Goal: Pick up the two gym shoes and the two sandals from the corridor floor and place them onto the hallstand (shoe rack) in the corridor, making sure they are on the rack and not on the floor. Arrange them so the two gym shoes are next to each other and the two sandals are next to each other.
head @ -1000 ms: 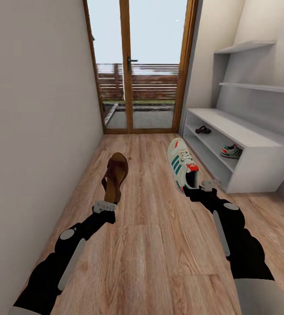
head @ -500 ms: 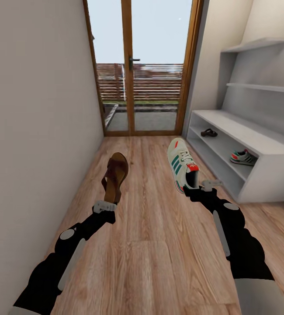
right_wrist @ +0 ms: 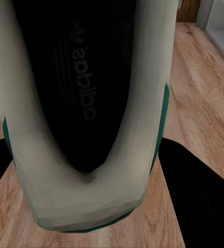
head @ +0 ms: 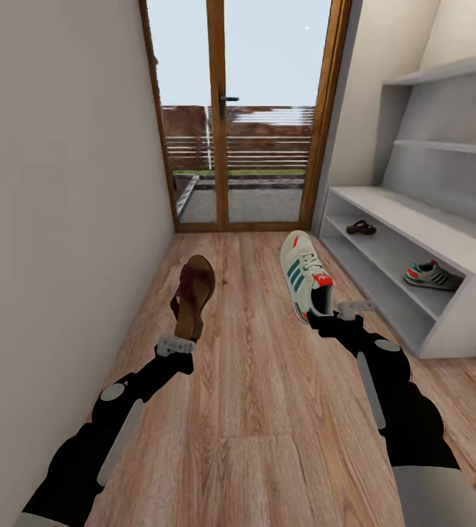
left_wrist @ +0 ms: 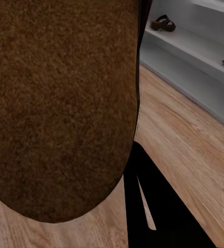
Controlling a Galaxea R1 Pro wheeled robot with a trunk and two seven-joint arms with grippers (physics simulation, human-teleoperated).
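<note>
The hallstand (head: 414, 227) holds one sandal (head: 360, 228) and one gym shoe (head: 432, 274) on its upper open shelf. The left gripper (head: 176, 344) is clamped on the other sandal (head: 192, 296), the right gripper (head: 333, 316) on the other gym shoe (head: 306, 275), both raised above the corridor floor (head: 267, 395). Since a second ago the view has swung, shifting the hallstand rightward; the right wrist view shows the sneaker's dark insole logo.

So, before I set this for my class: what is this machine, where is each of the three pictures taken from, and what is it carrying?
It is a simulated two-armed robot on wheels. The wide picture comes from its head camera, looking down a corridor; the other two come from cameras by each gripper. The left gripper holds a brown sandal, seen close up as a brown sole in its wrist picture. The right gripper holds a white sneaker. On the rack at the right, another sandal and another sneaker sit on a shelf.
</note>
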